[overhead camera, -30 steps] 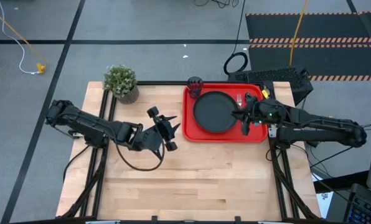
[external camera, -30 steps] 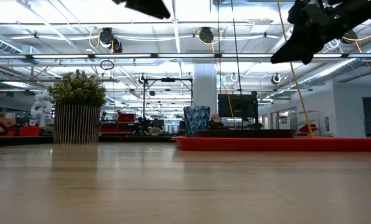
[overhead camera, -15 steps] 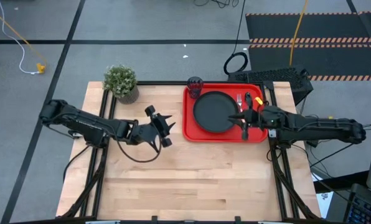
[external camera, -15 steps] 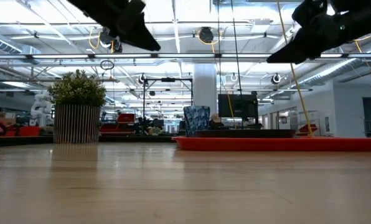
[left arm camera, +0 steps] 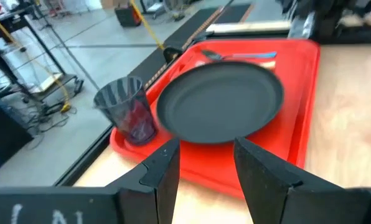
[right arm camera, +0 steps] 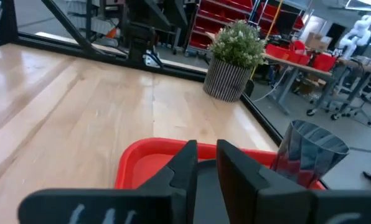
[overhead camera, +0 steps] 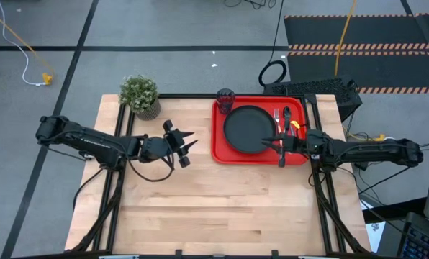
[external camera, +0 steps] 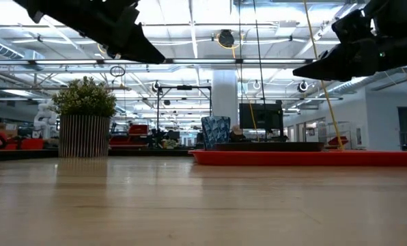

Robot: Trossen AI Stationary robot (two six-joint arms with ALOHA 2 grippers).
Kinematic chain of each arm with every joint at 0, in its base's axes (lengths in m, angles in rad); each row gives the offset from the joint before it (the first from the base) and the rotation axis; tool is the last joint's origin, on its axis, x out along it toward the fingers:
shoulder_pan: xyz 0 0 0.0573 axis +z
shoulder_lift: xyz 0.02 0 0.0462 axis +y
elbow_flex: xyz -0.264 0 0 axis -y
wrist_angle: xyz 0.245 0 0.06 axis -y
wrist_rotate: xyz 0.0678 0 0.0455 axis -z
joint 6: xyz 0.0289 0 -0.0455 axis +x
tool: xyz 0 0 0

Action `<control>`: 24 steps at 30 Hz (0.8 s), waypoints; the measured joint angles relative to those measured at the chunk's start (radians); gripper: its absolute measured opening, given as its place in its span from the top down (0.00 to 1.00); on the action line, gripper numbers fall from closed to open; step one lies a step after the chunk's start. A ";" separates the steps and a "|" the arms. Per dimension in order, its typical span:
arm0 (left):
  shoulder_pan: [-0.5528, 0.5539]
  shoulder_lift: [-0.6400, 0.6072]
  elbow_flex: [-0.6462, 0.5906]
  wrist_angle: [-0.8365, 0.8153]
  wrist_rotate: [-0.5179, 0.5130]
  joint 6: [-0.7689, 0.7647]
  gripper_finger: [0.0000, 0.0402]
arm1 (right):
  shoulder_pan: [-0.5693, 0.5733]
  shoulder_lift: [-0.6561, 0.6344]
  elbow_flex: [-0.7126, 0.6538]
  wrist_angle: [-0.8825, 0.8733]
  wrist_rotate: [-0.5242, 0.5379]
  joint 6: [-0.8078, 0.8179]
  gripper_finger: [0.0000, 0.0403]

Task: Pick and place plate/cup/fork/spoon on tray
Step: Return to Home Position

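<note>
The red tray (overhead camera: 219, 147) lies at the table's far right. On it rests the black plate (overhead camera: 247, 129), and the dark cup (overhead camera: 224, 96) stands upright in its far left corner. The fork (overhead camera: 276, 115) and spoon (overhead camera: 286, 114) lie along the tray's right side. My left gripper (overhead camera: 188, 142) hangs open over bare wood left of the tray, pointing at it; between its fingers (left arm camera: 164, 174) is nothing. My right gripper (overhead camera: 272, 141) hovers over the tray's near right part, beside the plate's rim. It points level toward the left, and a narrow empty gap shows between its fingers (right arm camera: 184, 165).
A potted plant (overhead camera: 140, 95) stands at the table's far left corner. Bare wood (overhead camera: 222, 208) stretches across the table's near half. Cables and a dark mat lie on the floor beyond the far edge. The low view shows both grippers high above the tabletop (external camera: 203, 198).
My left gripper has drawn back toward the table's left edge and come down, dropping into the low view. My right gripper has sunk a little over the tray, drawn slightly toward the right edge, rolled, and levelled out. Nothing on the tray has moved.
</note>
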 joint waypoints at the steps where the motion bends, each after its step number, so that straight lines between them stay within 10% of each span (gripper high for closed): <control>1: 0.002 -0.007 -0.011 0.019 0.008 0.003 0.62 | 0.000 -0.005 -0.008 0.011 -0.002 -0.005 0.87; 13: 0.024 -0.110 -0.169 0.243 0.124 0.058 0.63 | 0.000 -0.027 -0.034 0.018 -0.022 -0.011 0.96; 24: 0.037 -0.232 -0.281 0.321 0.140 0.083 0.97 | 0.003 -0.033 -0.034 0.011 -0.074 0.034 1.00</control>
